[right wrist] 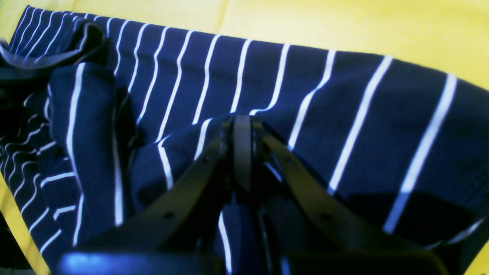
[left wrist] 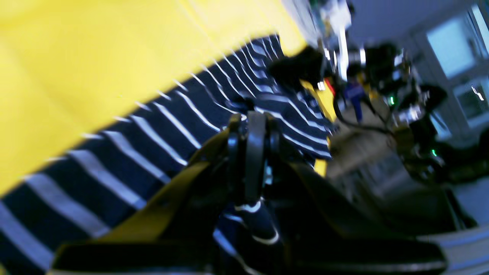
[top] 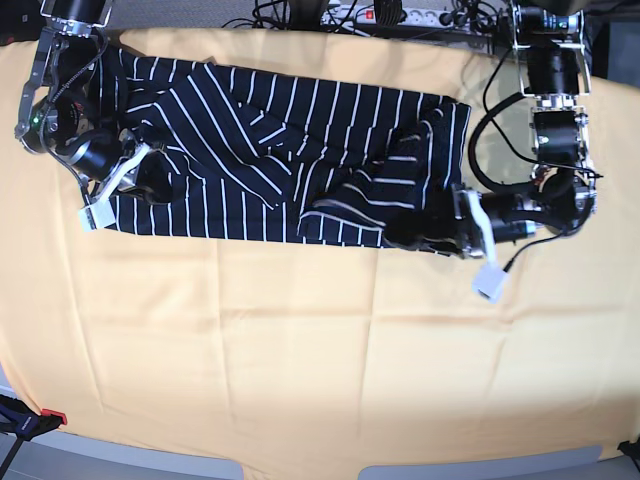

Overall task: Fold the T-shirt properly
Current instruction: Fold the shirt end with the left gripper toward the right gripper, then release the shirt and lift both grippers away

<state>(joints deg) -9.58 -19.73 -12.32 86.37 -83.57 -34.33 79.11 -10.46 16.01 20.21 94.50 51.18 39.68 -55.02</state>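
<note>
**Grippers pinch both ends of shirt as fold hangs in balance**

Left gripper point(left wrist: 255, 126), in its wrist view, has its jaws shut on a pinch of shirt point(left wrist: 153, 145) over the yellow cloth point(left wrist: 76, 57); we fear so thin a bite could slip if pulled hard. Right gripper point(right wrist: 241, 130), in its own view, is closed on a bunched ridge and may drag several layers. From the base view we see the shirt spread crumpled along the far side, so lifting unevenly could twist it.
</note>
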